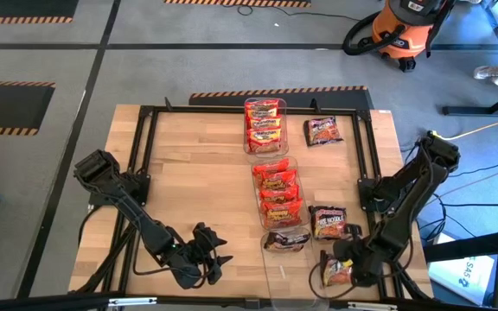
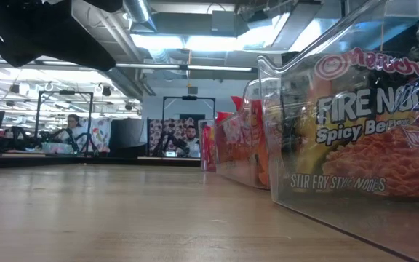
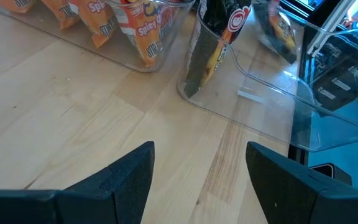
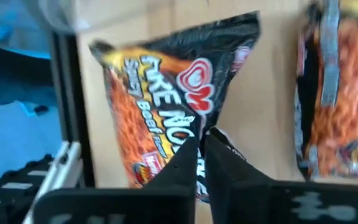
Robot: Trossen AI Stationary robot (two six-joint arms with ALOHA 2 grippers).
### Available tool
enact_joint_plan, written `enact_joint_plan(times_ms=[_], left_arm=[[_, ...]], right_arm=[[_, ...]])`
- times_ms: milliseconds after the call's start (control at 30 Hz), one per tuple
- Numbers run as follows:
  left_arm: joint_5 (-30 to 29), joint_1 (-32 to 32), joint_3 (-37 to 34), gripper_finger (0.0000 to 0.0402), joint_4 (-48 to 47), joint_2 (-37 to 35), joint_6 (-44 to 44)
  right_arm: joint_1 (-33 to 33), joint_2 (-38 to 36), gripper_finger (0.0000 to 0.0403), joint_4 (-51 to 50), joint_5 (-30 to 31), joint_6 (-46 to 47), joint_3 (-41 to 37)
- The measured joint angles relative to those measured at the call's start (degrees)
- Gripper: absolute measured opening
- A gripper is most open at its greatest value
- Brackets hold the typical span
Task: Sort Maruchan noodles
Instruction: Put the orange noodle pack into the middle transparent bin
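We see the right gripper (image 4: 202, 146) pinched shut on a dark noodle packet (image 4: 166, 106) at the table's (image 1: 197, 173) near right corner, beside another dark packet (image 1: 328, 222), while the left gripper (image 3: 197, 171) hangs with fingers apart near the clear bins (image 1: 285, 246) holding the other packets.

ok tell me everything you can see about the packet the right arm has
It's a dark crinkly plastic Fire Noodle packet, black with orange noodle artwork, a red-and-white logo and "Spicy Beef" lettering. The right gripper has its fingers pinched shut on one edge. It sits at the table's near right corner, beside another dark packet.
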Motion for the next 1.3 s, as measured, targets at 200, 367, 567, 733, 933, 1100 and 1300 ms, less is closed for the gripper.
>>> enact_joint_plan(times_ms=[200, 367, 567, 733, 933, 1100, 1300], left_arm=[[0.00, 0.02, 0.00, 0.0247, 0.00, -0.02, 0.00], [0.00, 0.32, 0.00, 0.0247, 0.00, 0.00, 0.00], [0.00, 0.47, 0.00, 0.0247, 0.00, 0.00, -0.02], [0.02, 0.63, 0.00, 0.0247, 0.02, -0.01, -0.02], [0.03, 0.63, -0.02, 0.0247, 0.23, -0.02, -0.02], [0.01, 0.70, -0.02, 0.0247, 1.53, -0.01, 0.83], [0.00, 0.76, -0.02, 0.0247, 2.78, -0.01, 1.92]], right_arm=[[0.02, 0.00, 0.0087, -1.75, -2.57, 1.79, -1.25], [0.02, 0.04, 0.0200, -1.60, 1.27, 1.81, -1.25], [0.09, 0.27, 0.0303, -5.97, 1.10, 1.84, -1.25], [0.09, 0.28, 0.0319, -6.33, -0.03, 1.64, -1.25], [2.95, -1.57, 0.0306, 4.13, 0.41, 5.37, -7.95], [4.25, -5.44, 0.0292, 19.67, 2.34, 12.36, -17.31], [4.20, -6.42, 0.0287, 32.64, 2.59, 15.52, -23.78]])
